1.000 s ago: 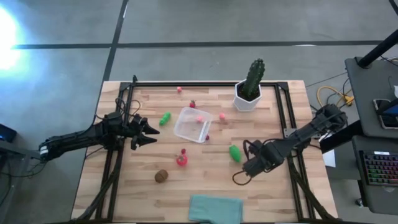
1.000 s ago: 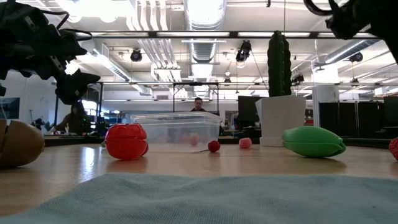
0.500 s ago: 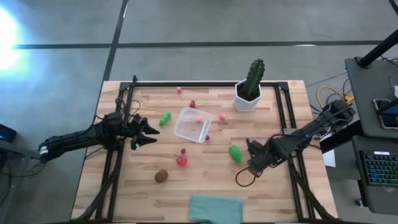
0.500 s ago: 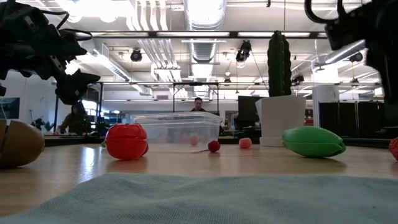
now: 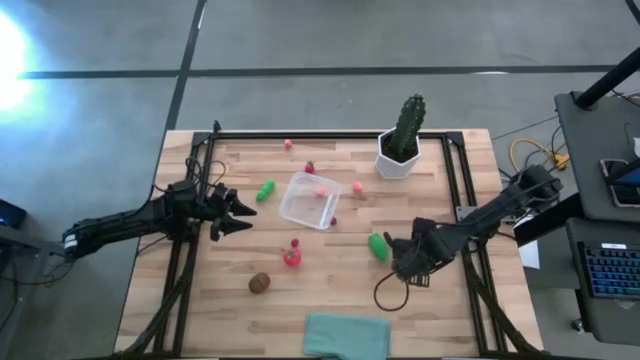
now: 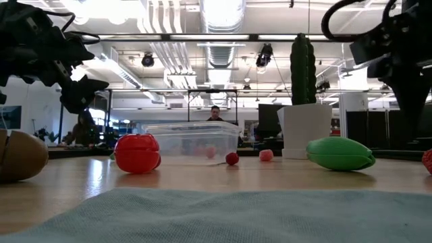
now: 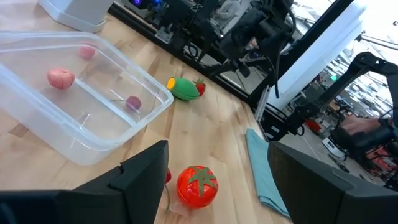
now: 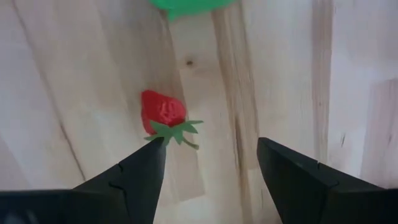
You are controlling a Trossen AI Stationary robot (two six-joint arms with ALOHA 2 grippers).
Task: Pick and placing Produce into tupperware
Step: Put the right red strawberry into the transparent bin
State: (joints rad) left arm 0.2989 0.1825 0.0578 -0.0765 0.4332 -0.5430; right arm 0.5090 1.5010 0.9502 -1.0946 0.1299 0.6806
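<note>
While the left gripper (image 5: 243, 212) hangs open and empty near the tabletop's left edge, the tupperware (image 5: 310, 200) sits mid-table holding a pink piece (image 5: 321, 191); the right gripper (image 5: 393, 258), jaws apart, points at a strawberry (image 8: 164, 114) beside the green piece (image 5: 378, 246).

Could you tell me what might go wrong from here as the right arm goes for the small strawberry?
1. The right gripper hangs open over the strawberry, which sits off toward one finger, so a closing finger could push it away.
2. The green piece lies close beyond the strawberry and might get nudged.
3. The tupperware lies farther off across the table, so a weak pinch could drop the strawberry in transit.
</note>
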